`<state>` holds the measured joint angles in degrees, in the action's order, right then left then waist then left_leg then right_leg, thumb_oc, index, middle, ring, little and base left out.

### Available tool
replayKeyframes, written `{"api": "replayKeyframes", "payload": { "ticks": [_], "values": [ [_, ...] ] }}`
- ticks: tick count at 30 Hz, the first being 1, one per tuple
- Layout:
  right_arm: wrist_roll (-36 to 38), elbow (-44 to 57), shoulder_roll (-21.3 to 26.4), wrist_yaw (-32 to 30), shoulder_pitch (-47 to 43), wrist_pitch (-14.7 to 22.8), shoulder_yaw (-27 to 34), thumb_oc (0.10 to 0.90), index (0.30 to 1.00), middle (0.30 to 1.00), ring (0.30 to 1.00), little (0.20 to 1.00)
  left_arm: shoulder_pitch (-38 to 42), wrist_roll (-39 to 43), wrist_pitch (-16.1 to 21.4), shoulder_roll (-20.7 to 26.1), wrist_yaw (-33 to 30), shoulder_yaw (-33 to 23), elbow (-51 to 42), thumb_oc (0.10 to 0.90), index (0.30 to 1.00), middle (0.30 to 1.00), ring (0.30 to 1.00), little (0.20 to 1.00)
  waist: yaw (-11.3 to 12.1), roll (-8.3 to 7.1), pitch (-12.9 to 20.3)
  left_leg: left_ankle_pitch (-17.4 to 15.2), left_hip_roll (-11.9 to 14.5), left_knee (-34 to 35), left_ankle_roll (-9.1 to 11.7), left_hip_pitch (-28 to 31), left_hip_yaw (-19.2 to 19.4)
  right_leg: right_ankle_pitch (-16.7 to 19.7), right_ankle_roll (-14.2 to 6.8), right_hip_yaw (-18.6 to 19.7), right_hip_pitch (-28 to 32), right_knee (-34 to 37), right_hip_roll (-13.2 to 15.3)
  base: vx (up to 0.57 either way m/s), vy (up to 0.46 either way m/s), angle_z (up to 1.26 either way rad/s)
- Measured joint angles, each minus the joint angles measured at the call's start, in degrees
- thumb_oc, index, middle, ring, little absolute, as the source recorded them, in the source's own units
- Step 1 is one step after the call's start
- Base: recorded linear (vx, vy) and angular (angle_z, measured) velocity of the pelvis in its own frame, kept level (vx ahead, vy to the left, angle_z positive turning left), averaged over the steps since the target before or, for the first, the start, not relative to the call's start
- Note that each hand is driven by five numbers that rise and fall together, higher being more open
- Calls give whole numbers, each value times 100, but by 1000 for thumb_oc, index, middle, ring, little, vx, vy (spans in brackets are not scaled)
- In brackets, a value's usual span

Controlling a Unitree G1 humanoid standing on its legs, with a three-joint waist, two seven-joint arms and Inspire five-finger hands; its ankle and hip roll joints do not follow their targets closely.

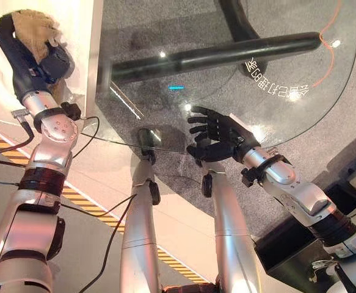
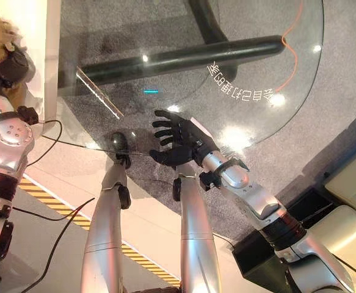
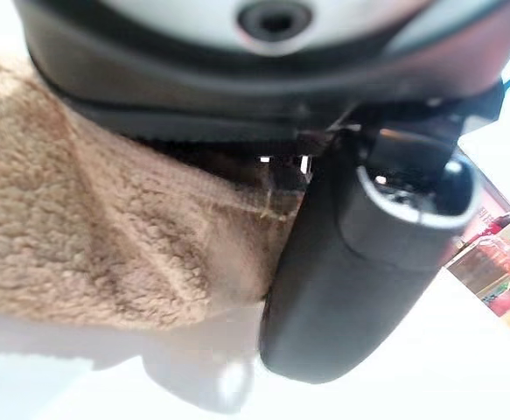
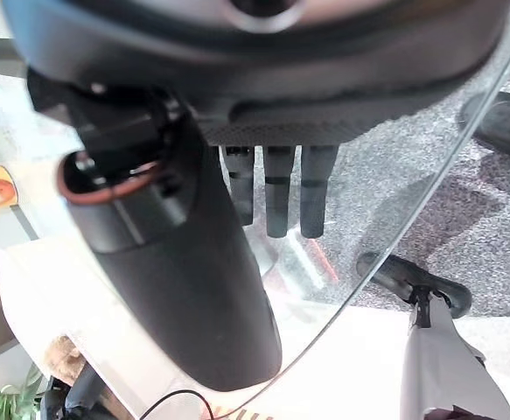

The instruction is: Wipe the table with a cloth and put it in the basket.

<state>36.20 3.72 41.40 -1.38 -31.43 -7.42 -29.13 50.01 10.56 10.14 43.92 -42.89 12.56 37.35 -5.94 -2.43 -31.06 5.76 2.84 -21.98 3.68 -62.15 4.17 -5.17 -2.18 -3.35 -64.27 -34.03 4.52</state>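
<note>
Cloth tan, fluffy terry, bunched in folds; judged soft, light, limp, non-slip, best gripped by gathered bunch, loose ends likely to droop; sat clenched in left hand, fingers and thumb curled round it, held off to left over white panel, beside glass surface, not touching it; right hand released, fingers straight, spread, held above near rim of glass; wiping judged not underway at this instant; basket location unclear.

1 cloth, 1 glass table, 2 hands.
</note>
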Motion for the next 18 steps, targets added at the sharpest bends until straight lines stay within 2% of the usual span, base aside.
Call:
{"api": "replayKeyframes", "payload": {
  "ticks": [18],
  "values": [
    [-8, -20, -137, 9, 146, 8, -10, 800, 900, 900, 900, 900, -213, -24, 16, 12, 126, 37, -52, 800, 900, 900, 900, 900, -15, -41, 14, 18, -12, 105, 42, 235, -2, -45, 23, -32, 179, -27, 28, -5, -29, 1]
  ]
}}
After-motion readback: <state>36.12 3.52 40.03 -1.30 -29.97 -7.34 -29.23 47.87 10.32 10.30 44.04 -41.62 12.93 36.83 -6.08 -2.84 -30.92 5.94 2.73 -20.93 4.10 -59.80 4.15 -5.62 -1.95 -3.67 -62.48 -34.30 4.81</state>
